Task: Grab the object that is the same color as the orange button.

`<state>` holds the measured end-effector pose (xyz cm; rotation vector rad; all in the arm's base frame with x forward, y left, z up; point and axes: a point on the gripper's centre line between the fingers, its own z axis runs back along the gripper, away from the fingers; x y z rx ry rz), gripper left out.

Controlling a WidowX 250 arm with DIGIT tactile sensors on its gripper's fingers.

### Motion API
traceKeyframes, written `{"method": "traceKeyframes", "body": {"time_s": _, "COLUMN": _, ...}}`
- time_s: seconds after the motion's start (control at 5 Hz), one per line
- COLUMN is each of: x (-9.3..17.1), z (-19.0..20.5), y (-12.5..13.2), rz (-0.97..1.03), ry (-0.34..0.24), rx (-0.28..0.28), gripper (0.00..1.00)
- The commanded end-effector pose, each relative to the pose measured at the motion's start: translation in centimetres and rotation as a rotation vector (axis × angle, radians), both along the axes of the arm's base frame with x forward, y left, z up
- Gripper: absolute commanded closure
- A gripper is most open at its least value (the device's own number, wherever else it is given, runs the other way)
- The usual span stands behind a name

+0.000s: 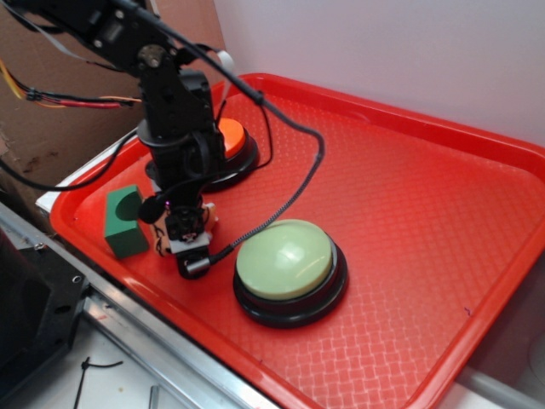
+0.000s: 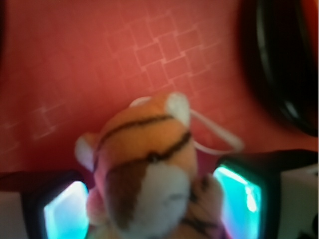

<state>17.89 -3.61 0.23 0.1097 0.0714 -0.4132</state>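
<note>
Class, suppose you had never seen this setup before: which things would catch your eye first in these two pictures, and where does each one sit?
The bright red tray fills the exterior view, with a big pale green button near its front edge and an orange button partly hidden behind the black robot arm. In the wrist view, a small striped tiger toy sits right between the gripper fingers. A green block stands at the tray's left end.

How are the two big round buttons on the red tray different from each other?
The orange button is bright orange; the green button is pale green. The green button looks bigger than the orange button. The robot arm hides part of the orange button, while the green button shows whole. Both have round domes on black bases and sit on the red tray.
</note>
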Motion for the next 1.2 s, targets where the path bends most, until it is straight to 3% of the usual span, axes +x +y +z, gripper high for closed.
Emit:
{"method": "traceKeyframes", "body": {"time_s": 0.0, "x": 0.9, "z": 0.2, "y": 0.6, "rz": 0.050, "ry": -0.042, "rx": -0.014, "gripper": 1.00}}
{"method": "traceKeyframes", "body": {"time_s": 0.2, "x": 1.0, "z": 1.1, "y": 0.8, "rz": 0.083, "ry": -0.028, "rx": -0.030, "gripper": 1.00}}
{"method": "traceKeyframes", "body": {"time_s": 0.4, "x": 2.2, "z": 4.9, "y": 0.5, "rz": 0.193, "ry": 0.014, "rx": -0.090, "gripper": 1.00}}
{"method": "traceKeyframes", "body": {"time_s": 0.8, "x": 5.7, "z": 11.9, "y": -1.1, "rz": 0.248, "ry": -0.077, "rx": -0.194, "gripper": 1.00}}
{"method": "traceKeyframes", "body": {"time_s": 1.0, "x": 7.2, "z": 15.1, "y": -2.0, "rz": 0.230, "ry": -0.147, "rx": -0.195, "gripper": 1.00}}
